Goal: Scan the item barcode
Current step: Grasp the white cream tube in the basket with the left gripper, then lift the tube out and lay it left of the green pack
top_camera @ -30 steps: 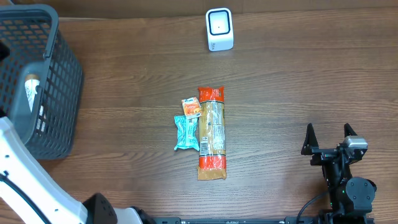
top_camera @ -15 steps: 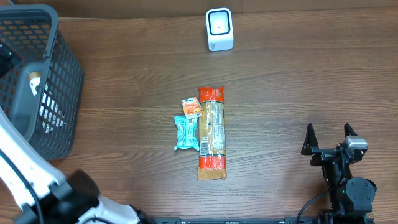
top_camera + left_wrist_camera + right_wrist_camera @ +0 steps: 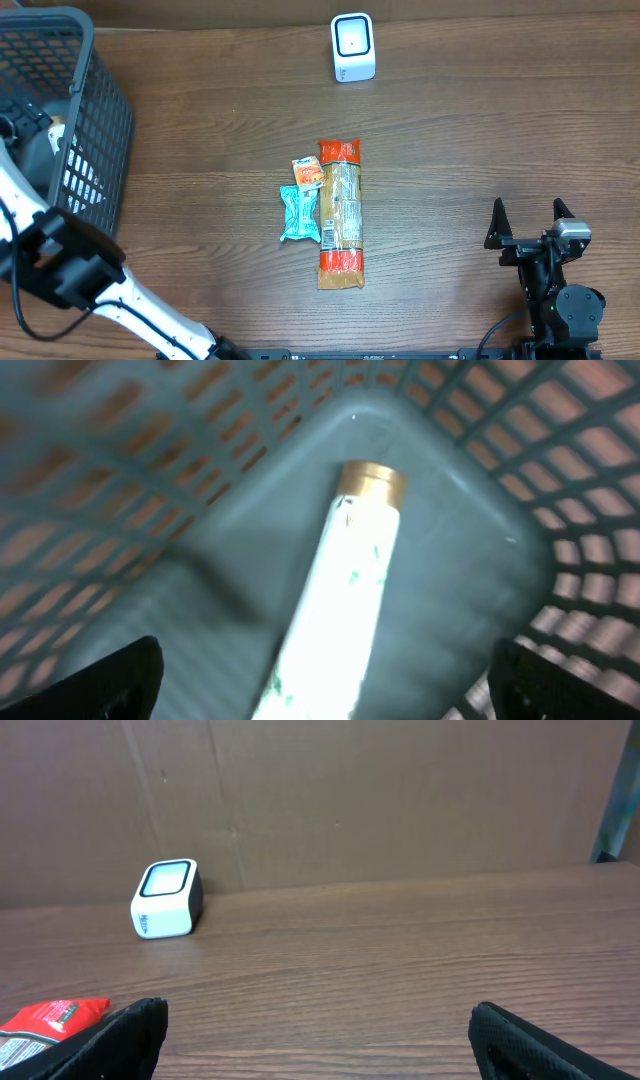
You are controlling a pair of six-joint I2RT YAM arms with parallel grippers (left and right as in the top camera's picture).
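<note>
Grey basket (image 3: pixel 100 130), white gold-capped tube (image 3: pixel 345 580) inside, left end effector (image 3: pixel 345 680) spread above it, right end effector (image 3: pixel 528 215) spread

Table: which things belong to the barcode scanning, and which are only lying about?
Job: scanner, long orange-ended packet, teal bar, small orange sachet.
Job too: grey basket, white tube inside it, now being reached for.

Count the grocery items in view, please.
4: a long orange-ended package mid-table, a teal bar and a small orange packet beside it, and a gold-capped tube in the basket, where more may be hidden.
</note>
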